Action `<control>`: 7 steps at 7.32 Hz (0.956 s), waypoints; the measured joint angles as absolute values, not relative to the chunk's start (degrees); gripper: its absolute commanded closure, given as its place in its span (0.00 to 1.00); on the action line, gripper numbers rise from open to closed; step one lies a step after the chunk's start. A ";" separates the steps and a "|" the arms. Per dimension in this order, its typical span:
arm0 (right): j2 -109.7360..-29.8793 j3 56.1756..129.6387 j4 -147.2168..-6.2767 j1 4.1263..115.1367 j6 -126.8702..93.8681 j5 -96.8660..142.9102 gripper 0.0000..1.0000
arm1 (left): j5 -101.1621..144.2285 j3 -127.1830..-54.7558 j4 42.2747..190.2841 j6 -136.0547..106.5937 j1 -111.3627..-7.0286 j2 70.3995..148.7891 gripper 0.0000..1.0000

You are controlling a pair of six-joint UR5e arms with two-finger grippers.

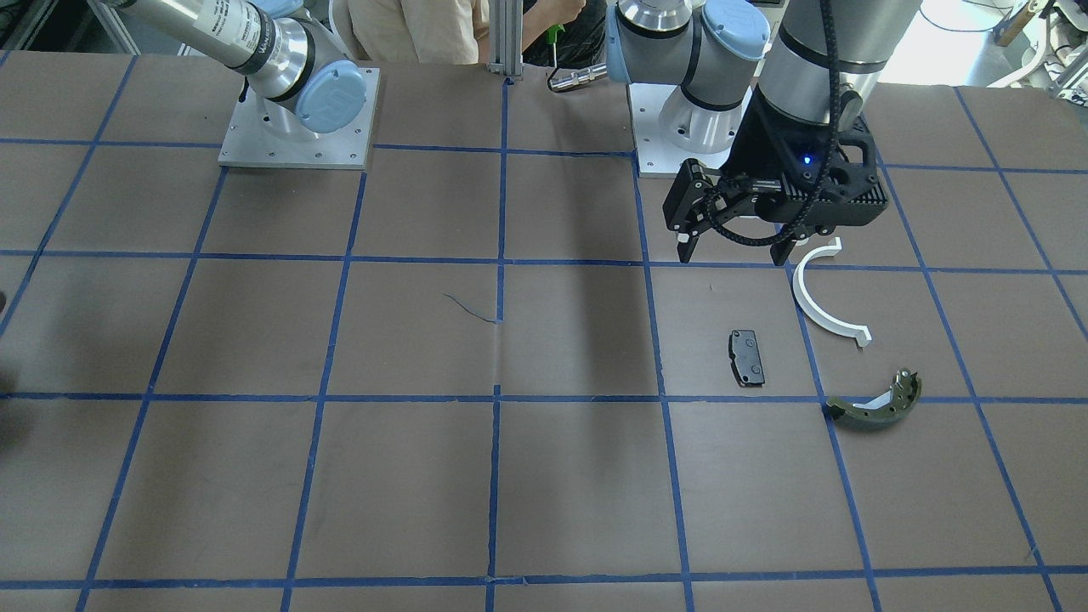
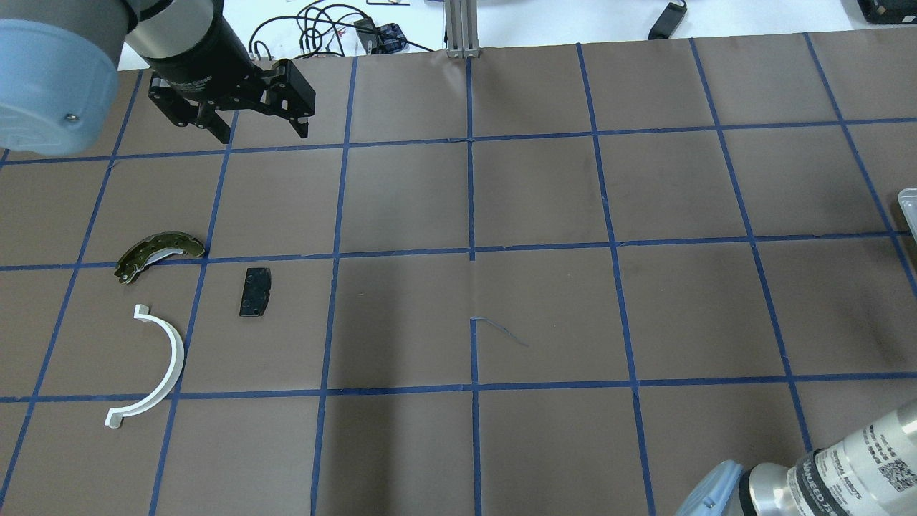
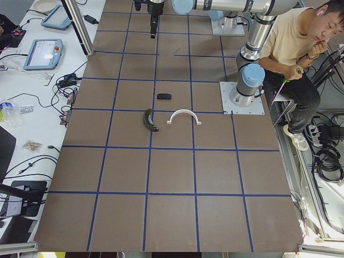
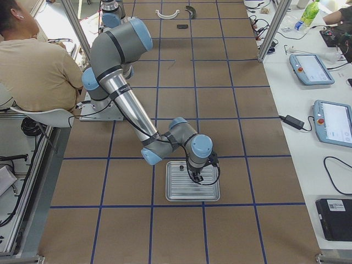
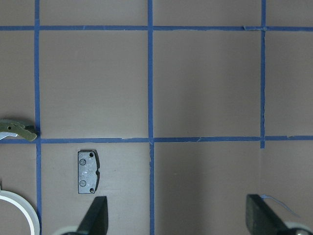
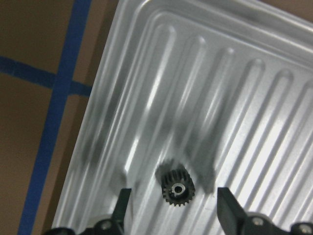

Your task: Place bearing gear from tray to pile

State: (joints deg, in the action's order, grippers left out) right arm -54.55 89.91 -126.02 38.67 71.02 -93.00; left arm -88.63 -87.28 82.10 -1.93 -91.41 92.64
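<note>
Gear (image 6: 177,188) lies on the tray (image 6: 274,73), between the right gripper's (image 6: 174,211) parted fingers and clear of both. Left gripper (image 5: 178,215) is spread wide and holds nothing. Pad (image 5: 88,172) lies just ahead of one finger, with ring (image 5: 19,210) and shoe (image 5: 17,129) outside it.

Robotics laboratory. Brown table (image 2: 544,193) gridded in blue tape (image 2: 471,201); arm mounting plates (image 1: 280,149) bolted on; cables (image 2: 322,18) on white bench (image 2: 573,18) just beyond left gripper (image 2: 258,135); teach pendants (image 4: 333,122); aluminium frame post (image 2: 462,29); seated operator (image 3: 293,48).
</note>
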 measured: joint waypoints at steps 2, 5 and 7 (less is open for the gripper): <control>-54.43 89.95 -126.03 38.67 70.97 -93.12 0.95 | -88.71 -87.21 82.09 -1.93 -91.41 92.64 0.00; -54.67 89.94 -125.84 38.69 70.87 -93.28 1.00 | -88.76 -87.19 82.09 -1.93 -91.41 92.64 0.00; -56.27 89.43 -124.56 39.07 70.91 -93.65 1.00 | -88.77 -87.19 82.09 -1.93 -91.41 92.64 0.00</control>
State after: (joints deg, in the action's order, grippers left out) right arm -56.27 89.43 -124.56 39.07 70.91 -93.65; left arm -88.77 -87.19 82.09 -1.93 -91.41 92.64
